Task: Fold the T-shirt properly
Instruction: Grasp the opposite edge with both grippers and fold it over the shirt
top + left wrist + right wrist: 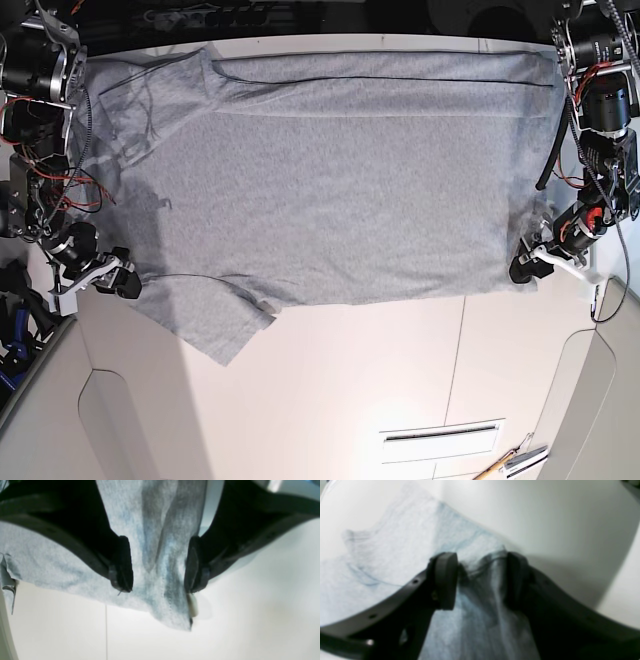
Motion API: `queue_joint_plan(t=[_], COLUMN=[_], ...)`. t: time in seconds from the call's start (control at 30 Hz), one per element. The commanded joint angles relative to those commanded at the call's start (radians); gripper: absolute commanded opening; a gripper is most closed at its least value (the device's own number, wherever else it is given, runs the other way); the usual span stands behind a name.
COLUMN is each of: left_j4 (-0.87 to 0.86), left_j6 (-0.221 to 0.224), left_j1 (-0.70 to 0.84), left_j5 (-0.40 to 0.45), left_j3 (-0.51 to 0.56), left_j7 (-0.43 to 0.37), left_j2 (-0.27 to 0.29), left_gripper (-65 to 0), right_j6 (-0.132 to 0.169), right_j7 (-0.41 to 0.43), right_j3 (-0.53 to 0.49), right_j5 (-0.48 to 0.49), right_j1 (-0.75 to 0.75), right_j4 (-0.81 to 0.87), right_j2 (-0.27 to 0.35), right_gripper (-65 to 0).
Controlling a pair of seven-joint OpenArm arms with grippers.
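Grey T-shirt (330, 190) lies spread flat, opposite edges bunched between both arms' jaws, each still open around the cloth.

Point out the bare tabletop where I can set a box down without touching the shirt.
The near half of the table, below the T-shirt, lies bare as far as the slot. The far half is cloth-covered, with the right gripper and left gripper at the shirt's corners.

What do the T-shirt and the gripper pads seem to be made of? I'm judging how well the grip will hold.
T-shirt: soft heathered grey knit, probably cotton jersey; it drapes and bunches into folds between the left gripper fingers. Pads: matte dark, likely rubber or plastic; blur leaves it open. Table: smooth pale board, looks laminated.
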Motion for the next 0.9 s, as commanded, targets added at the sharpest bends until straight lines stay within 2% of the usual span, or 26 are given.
queue_joint_plan(t=[0.03,0.07,0.13,0.17,0.2,0.27,0.4,0.47,0.5,0.7,0.8,0.9], left_j4=[0.000,0.000,0.000,0.000,0.000,0.000,0.005,0.023,0.032,0.116,0.180,0.260], left_j6=[0.000,0.000,0.001,0.001,0.002,0.003,-0.010,-0.065,-0.077,-0.077,-0.077,-0.077], left_j1=[0.000,0.000,-0.001,-0.003,-0.006,-0.016,-0.039,-0.038,-0.038,-0.027,-0.013,0.032], left_j5=[0.000,0.000,0.000,0.000,0.000,0.003,0.003,-0.002,-0.008,-0.120,-0.191,-0.258], left_j3=[0.000,0.000,0.000,0.000,0.000,0.000,0.000,0.000,0.000,0.000,0.000,0.000], left_j7=[0.000,0.000,0.000,0.000,0.000,0.001,0.029,0.039,0.057,0.179,0.278,0.354], left_j2=[0.000,0.000,0.000,0.000,0.000,0.000,-0.006,-0.019,-0.027,-0.096,-0.131,-0.161], left_gripper=[-28.4,-32.8,-50.6,-58.7,-64.0,-65.0,-65.0,-65.0,-65.0,-65.0,-65.0,-65.0], right_j6=[0.000,0.000,0.000,0.000,0.000,0.000,0.000,0.000,0.000,0.000,-0.003,-0.003], right_j7=[-0.006,-0.006,-0.007,-0.007,-0.007,-0.010,-0.011,-0.030,-0.052,-0.218,-0.249,-0.259], right_j3=[0.000,0.000,0.000,0.000,0.000,0.000,0.000,0.000,0.000,0.000,0.001,0.001], right_j5=[0.012,0.018,0.017,0.016,0.015,0.013,0.013,0.012,0.013,0.057,0.120,0.134], right_j1=[0.000,0.000,0.000,0.000,0.000,0.000,0.000,0.000,-0.002,-0.077,-0.148,-0.233], right_j4=[0.000,0.000,0.000,0.000,0.000,0.000,0.011,0.040,0.064,0.335,0.483,0.606], right_j2=[0.000,0.001,0.001,0.001,0.002,0.002,0.008,0.010,0.009,0.012,0.036,0.074], right_gripper=[-34.2,-34.2,-35.9,-40.3,-47.5,-65.0,-65.0,-65.0,-65.0,-65.0,-65.0,-65.0])
